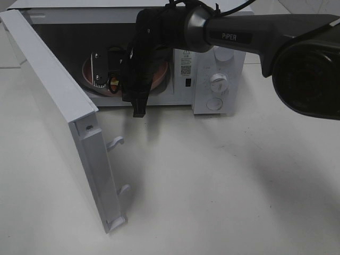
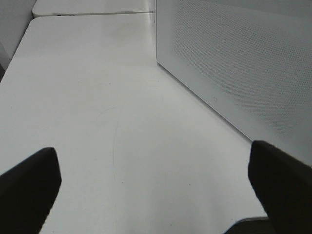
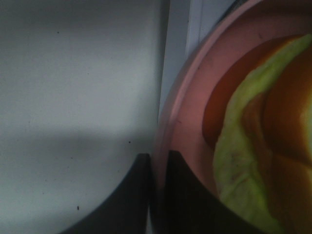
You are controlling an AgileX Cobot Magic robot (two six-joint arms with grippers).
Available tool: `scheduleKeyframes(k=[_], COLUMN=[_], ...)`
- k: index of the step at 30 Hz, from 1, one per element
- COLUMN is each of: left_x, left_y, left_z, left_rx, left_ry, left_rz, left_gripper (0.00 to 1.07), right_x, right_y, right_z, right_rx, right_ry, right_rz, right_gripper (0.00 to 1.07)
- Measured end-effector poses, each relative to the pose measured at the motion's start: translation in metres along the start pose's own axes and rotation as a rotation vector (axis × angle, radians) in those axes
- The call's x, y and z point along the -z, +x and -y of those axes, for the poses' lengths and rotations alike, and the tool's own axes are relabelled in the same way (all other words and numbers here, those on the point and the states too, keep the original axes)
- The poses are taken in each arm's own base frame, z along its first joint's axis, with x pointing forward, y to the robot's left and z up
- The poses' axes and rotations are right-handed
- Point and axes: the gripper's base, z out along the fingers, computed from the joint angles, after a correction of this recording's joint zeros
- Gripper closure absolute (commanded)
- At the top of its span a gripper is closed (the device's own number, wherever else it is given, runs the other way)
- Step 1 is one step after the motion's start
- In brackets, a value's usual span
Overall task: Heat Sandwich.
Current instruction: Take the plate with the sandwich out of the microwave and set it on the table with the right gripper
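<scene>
Two arms are at work. Reaching into the open microwave (image 1: 212,85), the right gripper (image 3: 157,168) has its fingers (image 3: 185,195) pinched on the rim of the pink plate (image 3: 190,112), which seems to sit inside the oven. On that plate lies the sandwich (image 3: 258,161). Outside, the left gripper (image 2: 156,180) hovers over the table (image 2: 107,107) with jaws spread wide, beside the door (image 2: 243,73).

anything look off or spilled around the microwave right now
Nothing stands out. The microwave door hangs open, and the right gripper is closed on the rim of the pink plate with the sandwich still on it. No spill shows.
</scene>
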Motion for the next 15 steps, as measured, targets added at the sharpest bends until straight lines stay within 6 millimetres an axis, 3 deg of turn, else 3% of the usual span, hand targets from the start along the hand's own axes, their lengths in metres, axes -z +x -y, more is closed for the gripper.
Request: scheduleKeyframes(k=[15], left_x=[0.0], left_y=[0.0], left_z=[0.0], left_rx=[0.0], left_ry=[0.0], left_rz=[0.0], left_gripper=[0.09], right_x=[0.03], right_y=[0.004], right_z=[-0.007], right_rx=[0.06], right_ry=[-0.088], right_rz=[-0.03], right_gripper=[1.07])
